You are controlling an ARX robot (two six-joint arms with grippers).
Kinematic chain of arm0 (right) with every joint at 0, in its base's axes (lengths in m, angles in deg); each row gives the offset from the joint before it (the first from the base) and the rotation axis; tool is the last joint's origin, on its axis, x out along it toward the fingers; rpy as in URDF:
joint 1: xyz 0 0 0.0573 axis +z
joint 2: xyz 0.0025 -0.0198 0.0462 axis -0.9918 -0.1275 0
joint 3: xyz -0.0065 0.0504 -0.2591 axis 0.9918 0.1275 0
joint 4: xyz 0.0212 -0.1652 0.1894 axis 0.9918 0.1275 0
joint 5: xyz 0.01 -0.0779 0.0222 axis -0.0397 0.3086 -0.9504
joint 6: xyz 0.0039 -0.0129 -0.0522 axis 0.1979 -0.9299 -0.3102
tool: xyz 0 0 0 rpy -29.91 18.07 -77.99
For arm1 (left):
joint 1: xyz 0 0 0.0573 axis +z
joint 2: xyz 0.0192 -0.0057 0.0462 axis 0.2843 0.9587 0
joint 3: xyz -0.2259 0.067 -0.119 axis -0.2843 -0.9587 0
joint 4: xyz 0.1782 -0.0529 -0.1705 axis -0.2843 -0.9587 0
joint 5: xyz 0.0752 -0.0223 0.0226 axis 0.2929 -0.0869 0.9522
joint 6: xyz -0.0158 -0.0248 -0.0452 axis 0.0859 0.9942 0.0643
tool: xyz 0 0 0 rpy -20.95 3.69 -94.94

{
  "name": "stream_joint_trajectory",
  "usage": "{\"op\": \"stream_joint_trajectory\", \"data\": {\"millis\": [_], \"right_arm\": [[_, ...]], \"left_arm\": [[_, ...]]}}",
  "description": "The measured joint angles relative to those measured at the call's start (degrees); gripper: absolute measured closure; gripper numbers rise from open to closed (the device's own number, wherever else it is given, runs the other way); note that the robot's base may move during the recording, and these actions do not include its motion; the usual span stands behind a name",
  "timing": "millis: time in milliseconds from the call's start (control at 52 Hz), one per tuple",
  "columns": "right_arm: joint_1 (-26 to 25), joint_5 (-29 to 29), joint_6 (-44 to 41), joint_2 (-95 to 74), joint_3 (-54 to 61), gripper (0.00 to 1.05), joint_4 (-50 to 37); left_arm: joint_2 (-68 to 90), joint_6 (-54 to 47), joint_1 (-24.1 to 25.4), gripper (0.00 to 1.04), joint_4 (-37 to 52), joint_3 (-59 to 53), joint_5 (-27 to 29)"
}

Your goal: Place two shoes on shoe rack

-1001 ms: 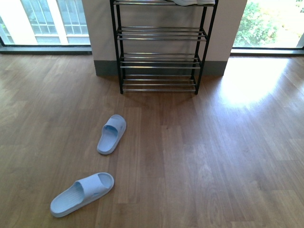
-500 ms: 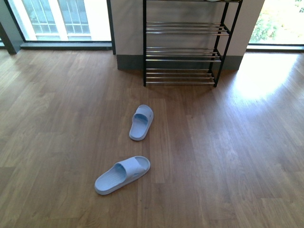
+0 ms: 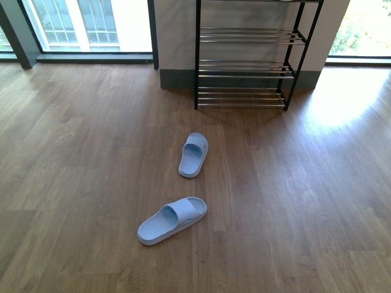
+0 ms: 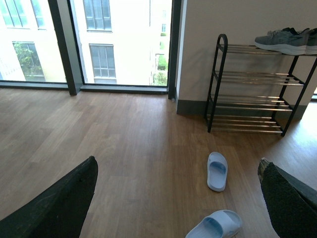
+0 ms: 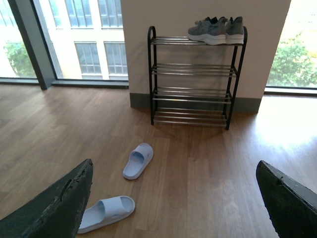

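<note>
The wooden floor (image 3: 73, 152) is stretching to the wall, where the shoe rack (image 5: 190, 69) is standing with the two shoes (image 5: 215, 30) sitting side by side on its top shelf, well apart from both end effectors. The left end effector (image 4: 177, 162) and the right end effector (image 5: 174, 164) are each gaping wide and empty, while the far slipper (image 3: 194, 155) and the near slipper (image 3: 172, 220) are lying on the floor between them and the rack.

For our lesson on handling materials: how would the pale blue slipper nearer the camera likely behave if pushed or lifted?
The slipper looks like one-piece moulded foam, so probably light and somewhat bendy. Lying flat on the smooth wooden floor, it would likely slide rather than tip or roll.
</note>
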Motion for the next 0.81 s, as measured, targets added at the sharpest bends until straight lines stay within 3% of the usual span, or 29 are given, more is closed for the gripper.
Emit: {"op": "stream_joint_trajectory", "data": {"millis": [808], "right_arm": [[0.0,0.0,0.0,0.0,0.0,0.09,0.0]], "left_arm": [[0.0,-0.02,0.0,0.09,0.0,0.0,0.0]]}}
